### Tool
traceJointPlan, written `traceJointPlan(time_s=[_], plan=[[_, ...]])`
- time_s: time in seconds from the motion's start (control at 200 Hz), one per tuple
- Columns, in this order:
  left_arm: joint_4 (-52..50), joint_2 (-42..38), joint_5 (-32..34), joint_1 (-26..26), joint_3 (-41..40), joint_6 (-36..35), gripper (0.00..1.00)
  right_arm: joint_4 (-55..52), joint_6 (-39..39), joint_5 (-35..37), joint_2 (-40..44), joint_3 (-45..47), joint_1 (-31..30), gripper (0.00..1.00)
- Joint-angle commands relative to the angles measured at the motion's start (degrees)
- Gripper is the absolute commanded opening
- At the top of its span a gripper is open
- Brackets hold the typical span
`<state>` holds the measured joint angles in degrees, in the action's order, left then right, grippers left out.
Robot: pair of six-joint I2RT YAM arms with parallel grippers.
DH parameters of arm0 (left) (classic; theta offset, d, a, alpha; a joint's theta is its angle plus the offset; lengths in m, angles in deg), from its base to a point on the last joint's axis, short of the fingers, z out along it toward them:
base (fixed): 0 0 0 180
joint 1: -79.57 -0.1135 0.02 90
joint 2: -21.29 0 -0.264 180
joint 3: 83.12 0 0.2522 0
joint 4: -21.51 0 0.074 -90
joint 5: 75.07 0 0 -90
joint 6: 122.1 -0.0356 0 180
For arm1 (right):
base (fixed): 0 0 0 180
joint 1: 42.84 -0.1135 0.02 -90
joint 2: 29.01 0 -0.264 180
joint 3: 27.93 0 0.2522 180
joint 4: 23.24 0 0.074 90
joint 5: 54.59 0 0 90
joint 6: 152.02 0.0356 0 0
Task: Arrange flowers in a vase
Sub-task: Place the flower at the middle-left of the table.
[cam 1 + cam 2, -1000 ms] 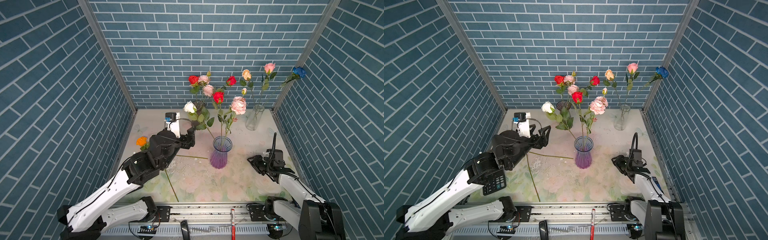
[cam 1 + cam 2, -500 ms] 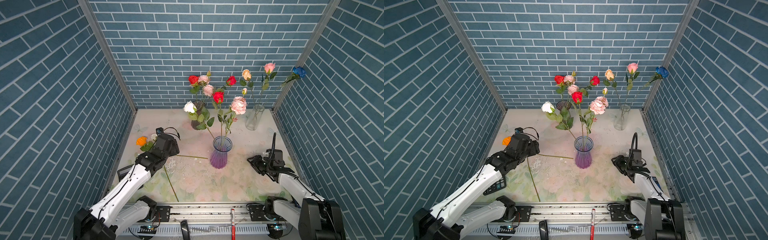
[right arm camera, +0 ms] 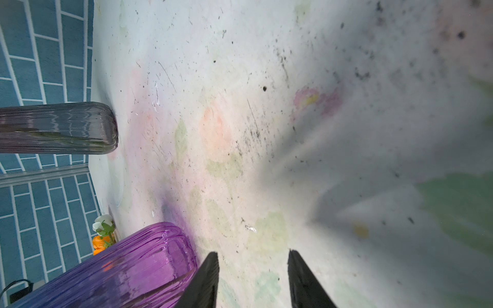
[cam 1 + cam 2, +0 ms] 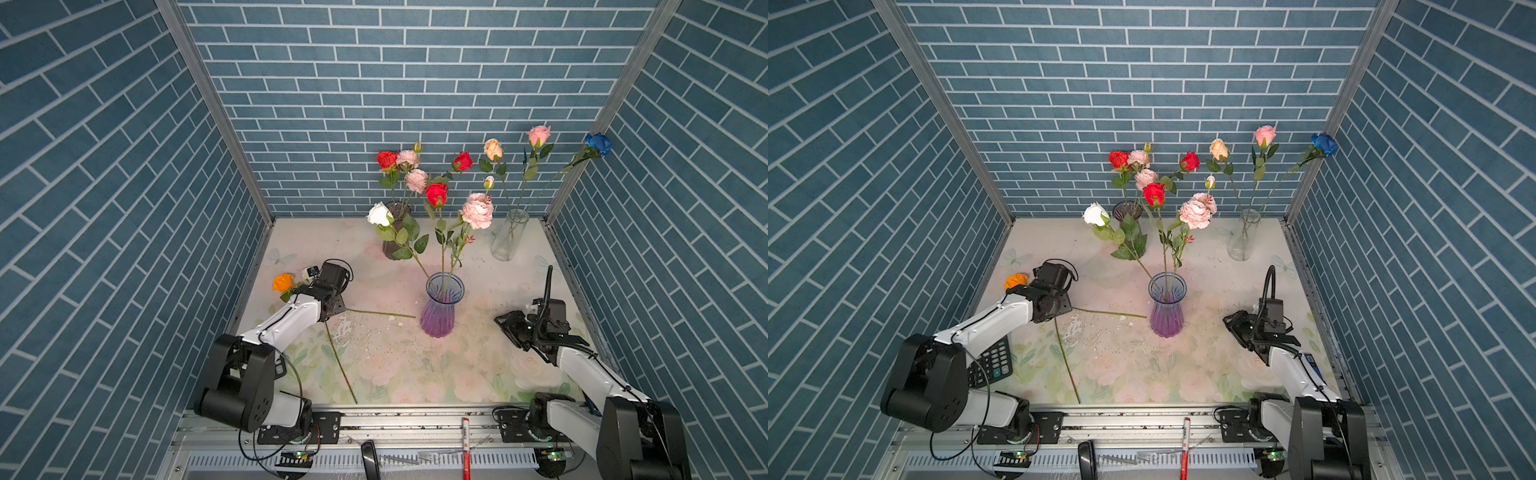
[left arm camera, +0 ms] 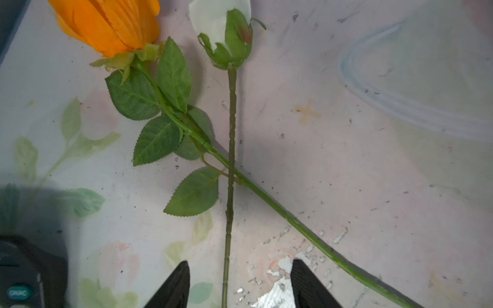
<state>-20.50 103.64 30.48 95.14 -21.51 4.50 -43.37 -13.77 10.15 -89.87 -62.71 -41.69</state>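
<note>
A purple vase (image 4: 441, 307) stands mid-table and holds a white rose (image 4: 379, 214), a red rose (image 4: 436, 193) and a pink ruffled bloom (image 4: 478, 210). Two loose flowers lie at the left wall, their stems crossing: an orange rose (image 4: 283, 281) and a white bud (image 5: 221, 21). My left gripper (image 5: 240, 262) is low over them and open. The bud's stem (image 5: 230, 213) runs between its fingers, and the orange rose's stem (image 5: 306, 234) passes outside them. My right gripper (image 4: 508, 330) is open and empty, low over the table right of the purple vase.
A dark grey vase (image 4: 395, 232) with red and pink blooms stands at the back. A clear glass vase (image 4: 509, 235) at the back right holds peach, pink and blue roses. A calculator (image 4: 992, 363) lies under my left arm. Brick walls enclose three sides.
My left arm has dropped from above the table and swung left to the two loose flowers, and its jaws have narrowed somewhat. The right arm has not moved.
</note>
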Motion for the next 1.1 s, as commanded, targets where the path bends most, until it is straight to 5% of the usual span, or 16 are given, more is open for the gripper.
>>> traceJointPlan(time_s=[0.0, 0.35, 0.415, 0.53, 0.895, 1.095], plan=[[2.2, 2.2, -0.6, -1.8, -1.0, -0.3, 0.62, 0.5, 1.6, -0.8, 0.2, 0.8, 0.4, 0.44], [8.3, 11.2, -7.7, -7.3, -1.7, 0.4, 0.45, 0.1, 1.7, -0.8, 0.7, 1.0, 0.5, 0.44], [9.0, 11.3, -8.6, -7.7, -1.8, 0.6, 0.35, 0.1, 1.7, -0.8, 0.7, 1.0, 0.7, 0.44], [9.2, 9.5, -11.7, -8.7, -1.9, 0.6, 0.00, 0.0, 1.7, -0.8, 0.7, 1.0, 0.6, 0.44], [2.7, -20.1, -15.1, -8.1, 2.5, 10.4, 0.00, 0.0, 1.8, -0.5, 1.0, 1.1, 0.6, 0.44], [8.3, -26.4, -7.9, 6.0, 16.3, 8.2, 0.00, -0.4, 1.9, -0.5, 1.9, 1.3, 0.7, 0.44]])
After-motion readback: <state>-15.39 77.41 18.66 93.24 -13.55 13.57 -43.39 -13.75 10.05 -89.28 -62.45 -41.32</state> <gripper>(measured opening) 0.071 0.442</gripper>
